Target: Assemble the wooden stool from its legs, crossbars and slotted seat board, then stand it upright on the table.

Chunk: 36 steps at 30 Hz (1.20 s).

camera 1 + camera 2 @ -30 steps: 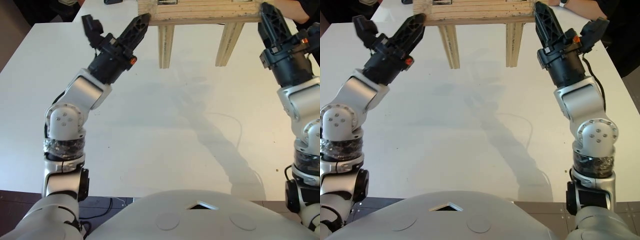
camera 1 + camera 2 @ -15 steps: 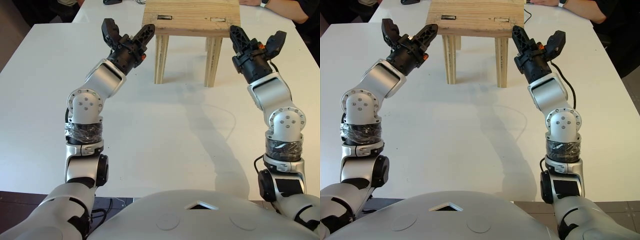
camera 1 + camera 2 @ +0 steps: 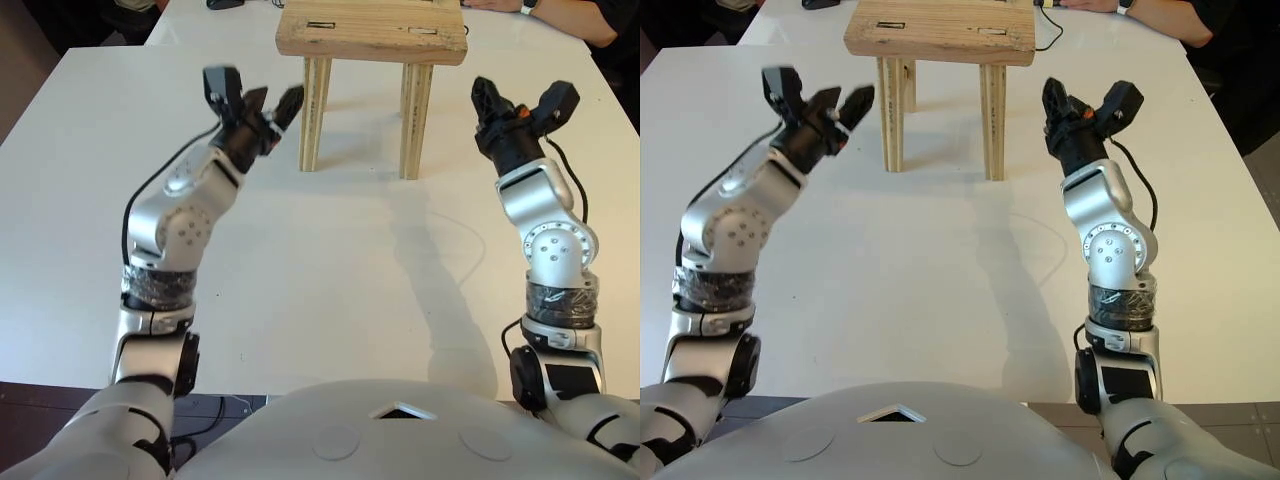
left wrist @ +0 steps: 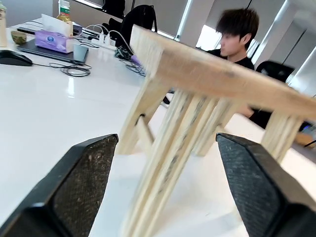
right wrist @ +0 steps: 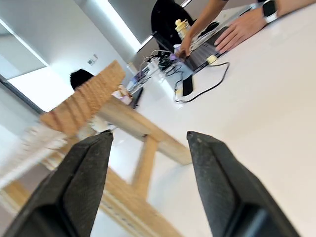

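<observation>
Stool stands upright and assembled at the far side of the white table, with two slots showing in its seat. The left gripper hangs just beside the near left leg, fingers spread wide and touching nothing. The right gripper hangs near the near right leg, fingers likewise apart and empty. A tissue box beyond carries print too small to read.

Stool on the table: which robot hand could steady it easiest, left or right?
Probably left. The left gripper is open close beside the stool's front left leg, facing it. The right gripper, also open, sits farther from the front right leg.
</observation>
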Each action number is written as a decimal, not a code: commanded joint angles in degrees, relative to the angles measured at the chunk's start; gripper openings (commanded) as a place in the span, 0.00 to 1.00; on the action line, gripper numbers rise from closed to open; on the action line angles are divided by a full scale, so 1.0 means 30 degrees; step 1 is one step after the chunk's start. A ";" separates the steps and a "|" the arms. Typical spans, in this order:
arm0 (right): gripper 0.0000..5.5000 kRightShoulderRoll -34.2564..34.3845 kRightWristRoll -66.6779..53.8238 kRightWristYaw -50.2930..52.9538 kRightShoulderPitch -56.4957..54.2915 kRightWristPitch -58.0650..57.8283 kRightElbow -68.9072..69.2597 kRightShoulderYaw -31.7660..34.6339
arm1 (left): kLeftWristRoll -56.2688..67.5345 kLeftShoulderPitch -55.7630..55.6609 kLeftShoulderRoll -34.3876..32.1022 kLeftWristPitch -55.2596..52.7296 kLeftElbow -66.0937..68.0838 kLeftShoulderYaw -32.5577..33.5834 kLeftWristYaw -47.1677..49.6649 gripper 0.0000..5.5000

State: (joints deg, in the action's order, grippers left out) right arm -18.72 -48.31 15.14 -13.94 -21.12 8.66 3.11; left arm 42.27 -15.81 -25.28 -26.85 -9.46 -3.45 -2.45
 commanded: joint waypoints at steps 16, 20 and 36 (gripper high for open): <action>0.50 0.2619 1.1927 -0.4004 0.3895 0.7730 -0.7629 -0.1280 | -0.9816 0.3636 0.4284 0.9070 0.6303 -0.0770 -0.2075 0.67; 0.50 0.2805 1.3882 -0.3702 0.3890 0.8750 -0.8880 -0.1595 | -1.0726 0.3295 0.4701 0.9881 0.7529 -0.0605 -0.2112 0.67; 0.50 0.3508 1.6361 -0.3605 0.3027 1.0243 -1.1247 -0.1253 | -1.2210 0.2708 0.5645 1.1123 0.8826 0.0069 -0.2285 0.67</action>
State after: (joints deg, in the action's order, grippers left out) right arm -8.56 0.04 4.42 -5.75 11.29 -23.58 -0.52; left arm 6.82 -7.29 -8.48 6.04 16.98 -3.49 -8.94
